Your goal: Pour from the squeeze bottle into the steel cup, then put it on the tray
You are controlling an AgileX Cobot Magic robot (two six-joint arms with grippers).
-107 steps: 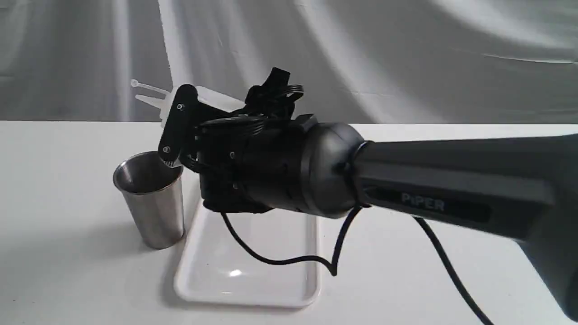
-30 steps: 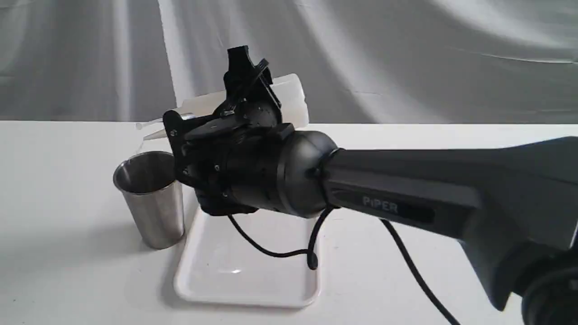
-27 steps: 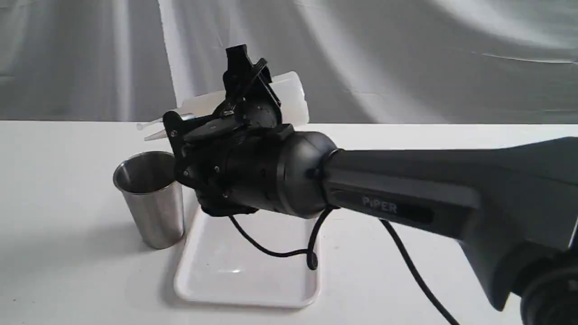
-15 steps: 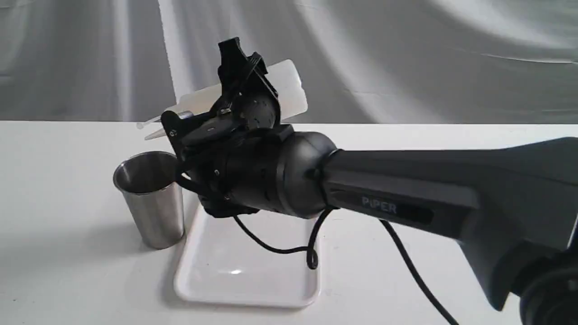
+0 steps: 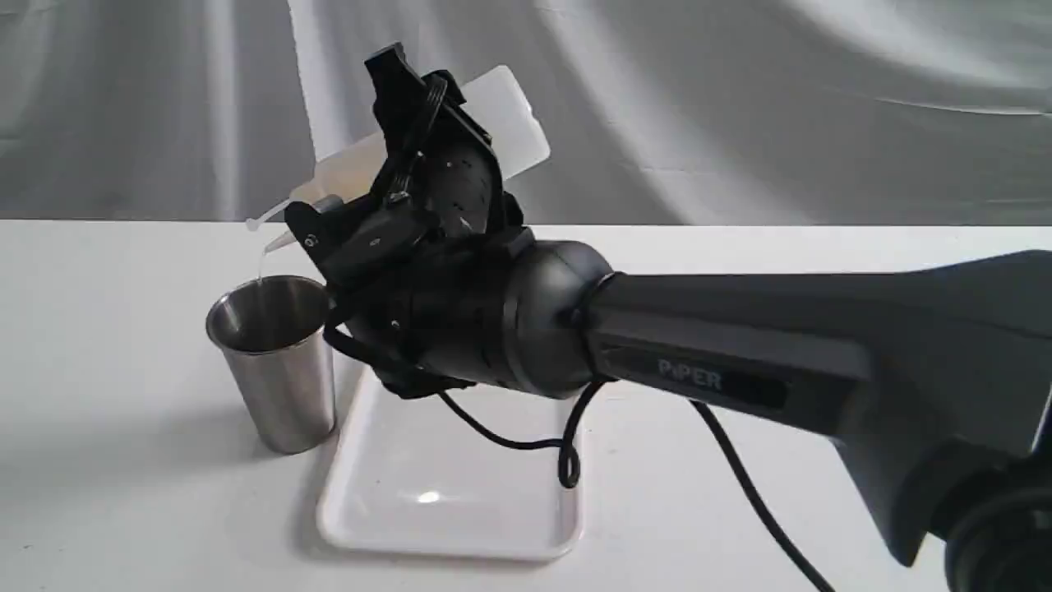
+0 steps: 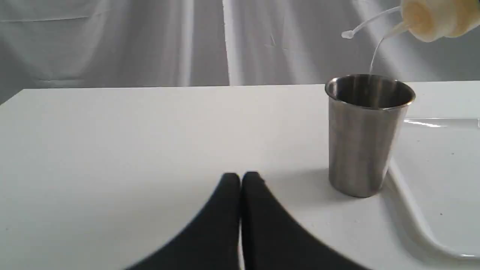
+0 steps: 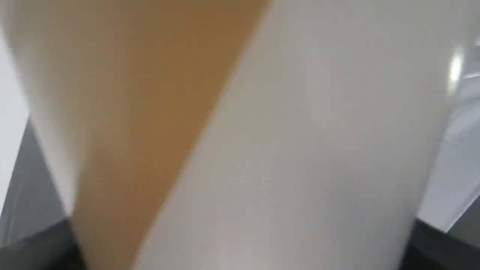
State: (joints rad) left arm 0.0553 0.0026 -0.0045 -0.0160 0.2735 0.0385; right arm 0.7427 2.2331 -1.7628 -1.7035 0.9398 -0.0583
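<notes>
Right claw [image 5: 349,168] gripping tilted squeeze bottle [image 5: 501,115], thin stream [image 6: 372,60] falling into steel cup [image 5: 275,362] beside tray [image 5: 460,526], left claw [image 6: 240,180] closed, empty

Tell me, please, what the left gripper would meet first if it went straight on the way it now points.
Probably nothing near: the left gripper, jaws shut, points over bare table toward the grey backdrop. The steel cup stands off to the side of that line, though depth is unclear.
</notes>
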